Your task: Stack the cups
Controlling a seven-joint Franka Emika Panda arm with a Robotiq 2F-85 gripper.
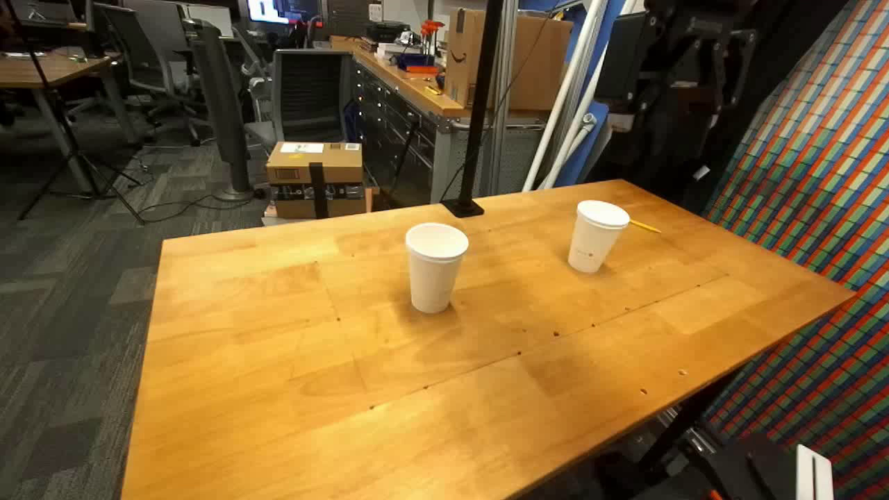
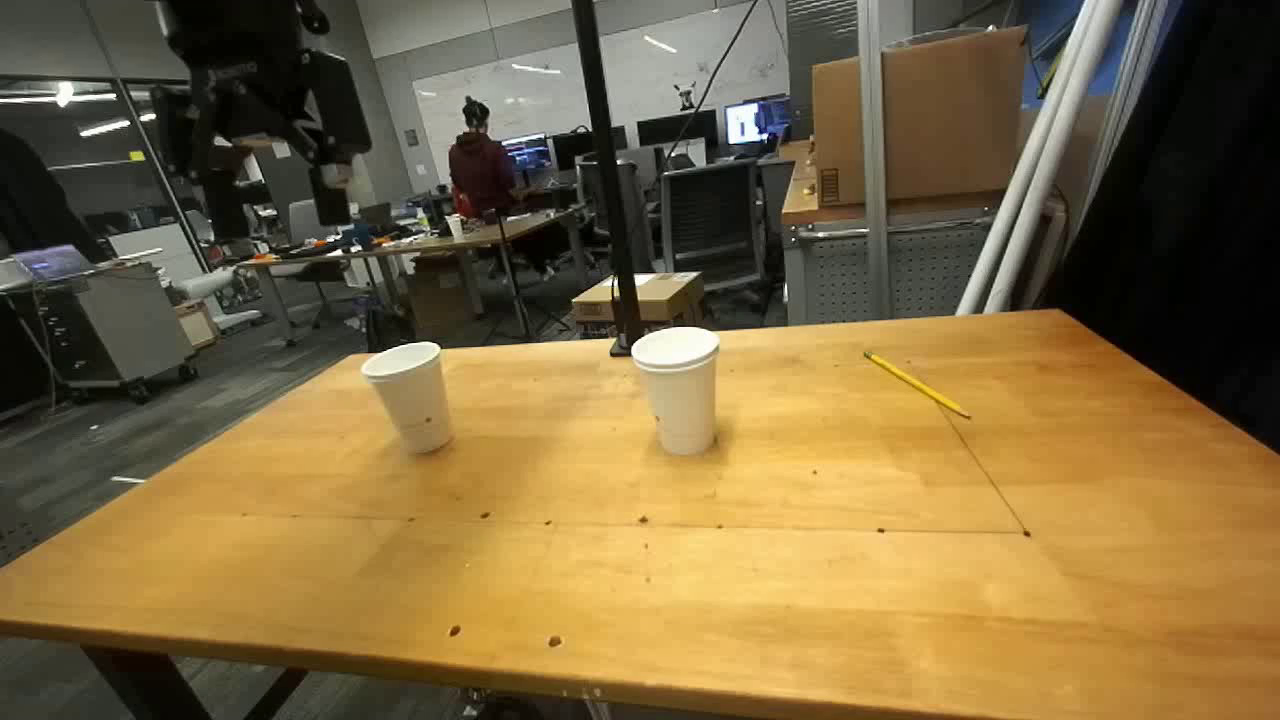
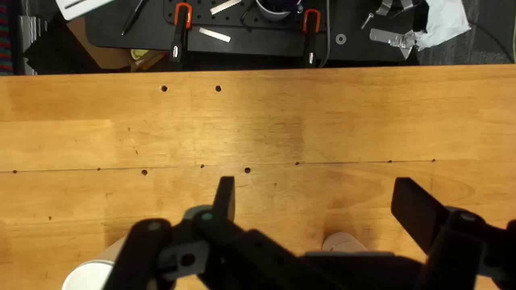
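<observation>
Two white tapered cups stand upright and apart on the wooden table, open rims up. The cup nearer the pencil (image 1: 597, 237) (image 2: 682, 395) bears a small print. The farther cup (image 1: 435, 274) (image 2: 412, 400) shows in both exterior views too. In the wrist view the pencil-side cup (image 3: 90, 276) is cut by the lower left edge and partly behind a finger. Only the base end of the farther cup (image 3: 342, 242) shows there, the rest hidden behind the gripper body. My gripper (image 2: 280, 210) (image 3: 314, 183) is open and empty, high above the table and touching neither cup.
A yellow pencil (image 2: 917, 385) lies on the table (image 1: 278, 389). A black pole (image 1: 479, 125) stands at the table's back edge. A black bench with orange clamps (image 3: 183, 18) adjoins the front edge. Cardboard boxes (image 1: 316, 167) and a cabinet stand behind the table.
</observation>
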